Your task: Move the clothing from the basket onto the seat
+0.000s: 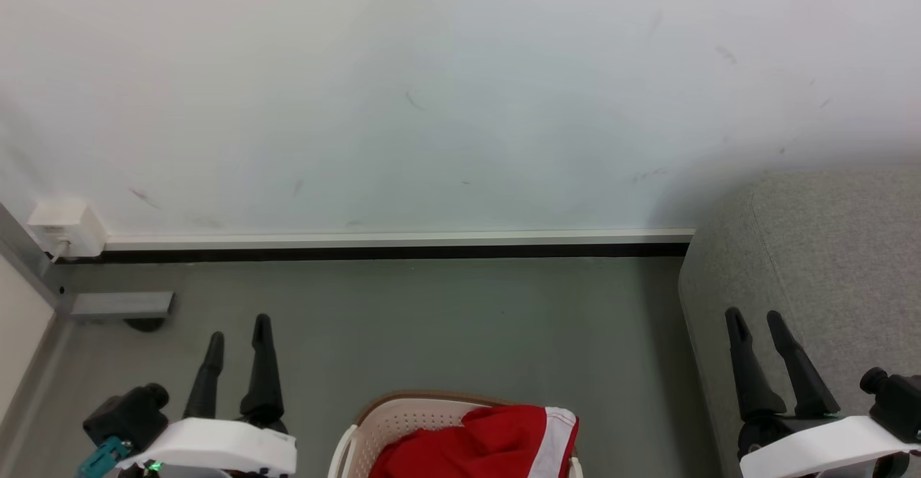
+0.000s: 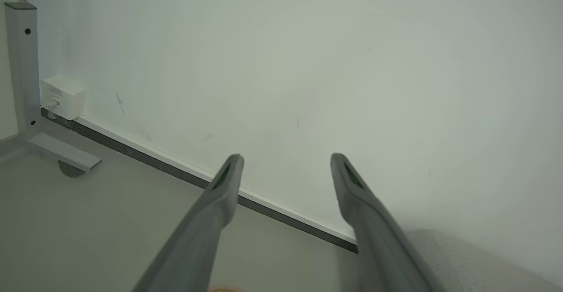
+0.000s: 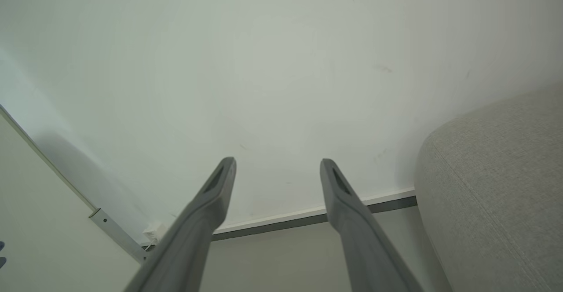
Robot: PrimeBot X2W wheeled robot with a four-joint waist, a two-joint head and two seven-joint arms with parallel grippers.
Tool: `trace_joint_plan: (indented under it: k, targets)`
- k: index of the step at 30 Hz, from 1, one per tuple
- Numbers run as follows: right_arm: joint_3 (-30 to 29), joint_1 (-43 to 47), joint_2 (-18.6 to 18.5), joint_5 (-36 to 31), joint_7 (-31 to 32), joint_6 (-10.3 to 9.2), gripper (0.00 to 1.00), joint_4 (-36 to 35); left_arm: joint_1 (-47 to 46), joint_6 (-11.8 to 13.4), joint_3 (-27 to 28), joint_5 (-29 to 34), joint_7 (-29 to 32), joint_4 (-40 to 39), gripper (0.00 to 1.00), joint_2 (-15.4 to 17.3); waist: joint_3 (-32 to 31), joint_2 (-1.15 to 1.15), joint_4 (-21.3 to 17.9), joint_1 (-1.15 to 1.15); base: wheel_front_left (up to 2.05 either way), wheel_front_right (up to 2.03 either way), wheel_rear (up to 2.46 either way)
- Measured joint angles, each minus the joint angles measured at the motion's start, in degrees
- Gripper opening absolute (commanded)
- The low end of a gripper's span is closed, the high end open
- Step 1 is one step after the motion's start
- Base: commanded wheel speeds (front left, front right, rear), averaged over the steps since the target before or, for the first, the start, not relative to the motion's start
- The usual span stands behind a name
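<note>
The red clothing [image 1: 478, 442] with a white trim band lies bunched in the cream basket [image 1: 392, 415] at the bottom middle of the head view; the basket is cut off by the frame edge. The light-grey seat [image 1: 827, 262] rises at the right, and its rounded corner shows again as the seat [image 3: 497, 195] and the seat [image 2: 457, 261]. My left gripper [image 1: 239, 327] stands open left of the basket, fingers up, nothing between them. My right gripper [image 1: 755, 316] is open too, in front of the seat's side. Both wrist views show the left gripper [image 2: 286, 156] and right gripper [image 3: 277, 161] spread wide and empty.
A white wall with a dark skirting strip [image 1: 396, 251] runs across ahead. A white socket box [image 1: 66, 227] sits at the wall's left end, beside a grey metal frame foot [image 1: 121, 305]. Grey floor [image 1: 446, 319] lies between basket and wall.
</note>
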Motion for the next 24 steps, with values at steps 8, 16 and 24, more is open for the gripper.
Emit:
trace_joint_plan:
  k: [8,16,24]
  targets:
    - [1.62,-0.65,-0.63,-3.49,-1.01,0.0,1.0,0.24,-0.08,0.68,-0.47,5.12,-1.05,-0.01,1.0,0.05,0.04,0.0,-0.09,0.0,0.0,0.0,0.0]
    - [3.0,-1.06,-1.2,-6.87,-2.1,0.0,1.0,0.51,-0.14,1.18,-0.62,9.64,-2.32,-0.25,1.0,0.09,-0.06,0.0,-0.29,0.0,0.0,0.0,0.0]
    - [3.48,-1.14,-1.63,-10.28,-3.25,0.0,1.0,0.51,-0.1,1.68,-0.85,14.32,-3.12,-0.3,1.0,0.11,-0.19,0.0,-0.48,0.0,0.0,0.0,0.0]
